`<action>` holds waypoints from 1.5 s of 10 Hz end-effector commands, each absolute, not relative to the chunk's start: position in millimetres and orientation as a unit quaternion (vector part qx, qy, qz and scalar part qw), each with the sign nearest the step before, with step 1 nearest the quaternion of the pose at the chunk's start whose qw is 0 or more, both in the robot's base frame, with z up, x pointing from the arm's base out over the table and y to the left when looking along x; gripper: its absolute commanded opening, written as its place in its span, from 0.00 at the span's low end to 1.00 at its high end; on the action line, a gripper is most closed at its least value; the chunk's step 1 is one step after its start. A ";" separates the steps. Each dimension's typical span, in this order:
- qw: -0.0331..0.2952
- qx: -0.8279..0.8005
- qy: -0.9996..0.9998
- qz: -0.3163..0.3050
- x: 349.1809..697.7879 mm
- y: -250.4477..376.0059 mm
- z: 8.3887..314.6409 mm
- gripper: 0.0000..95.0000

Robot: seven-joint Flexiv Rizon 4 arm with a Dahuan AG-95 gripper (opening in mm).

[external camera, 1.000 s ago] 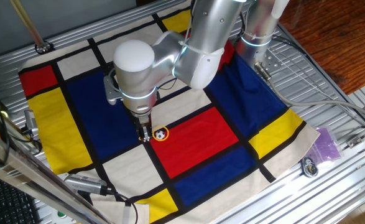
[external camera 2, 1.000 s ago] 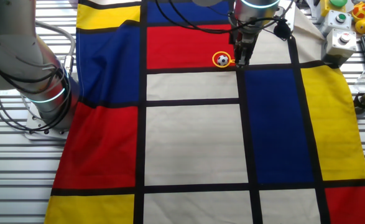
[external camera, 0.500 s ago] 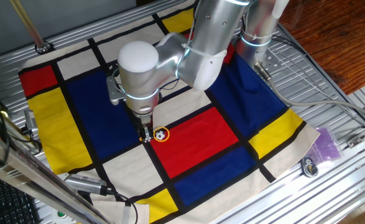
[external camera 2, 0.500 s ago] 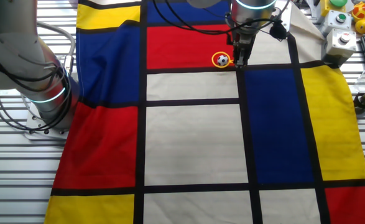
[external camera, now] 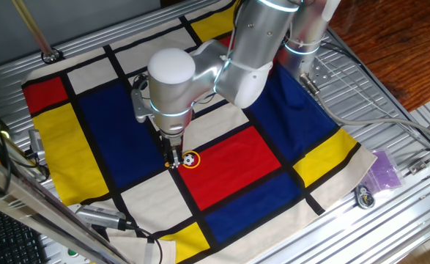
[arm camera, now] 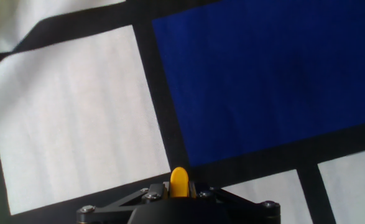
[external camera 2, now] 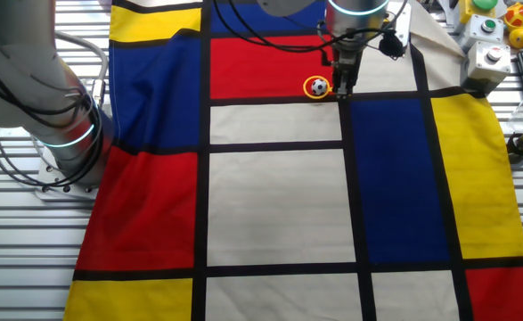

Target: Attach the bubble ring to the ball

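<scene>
The yellow-orange bubble ring (external camera: 190, 160) lies around the small black-and-white ball (external camera: 189, 159) on the red patch of the cloth. Both also show in the other fixed view, ring (external camera 2: 318, 86) around ball (external camera 2: 319, 86). My gripper (external camera: 173, 162) stands upright just left of the ball, its fingers shut on the ring's orange handle. In the other fixed view the gripper (external camera 2: 339, 87) is just right of the ring. In the hand view the orange handle (arm camera: 179, 182) sticks out between the closed jaws of the gripper (arm camera: 179, 190); the hoop and the ball are out of that view.
The colour-block cloth (external camera: 236, 183) covers the table. A second arm's base (external camera 2: 61, 134) stands at the left in the other fixed view. Button boxes and a yellow toy (external camera 2: 493, 36) sit at the far right corner. A purple bag (external camera: 385, 167) lies at the table's right edge.
The arm's upper body has shifted slightly right. The gripper, ring and ball stay in nearly the same spot.
</scene>
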State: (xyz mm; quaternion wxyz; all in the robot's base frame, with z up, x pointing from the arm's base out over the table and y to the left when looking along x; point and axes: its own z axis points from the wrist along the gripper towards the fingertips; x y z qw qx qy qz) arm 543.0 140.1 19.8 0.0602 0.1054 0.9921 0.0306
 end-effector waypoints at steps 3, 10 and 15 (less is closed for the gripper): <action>0.061 0.097 0.993 0.027 543.4 140.3 19.4 0.00; 0.043 0.056 0.997 0.022 545.7 134.9 26.7 0.00; -0.005 -0.004 1.000 0.011 534.3 98.2 71.7 0.00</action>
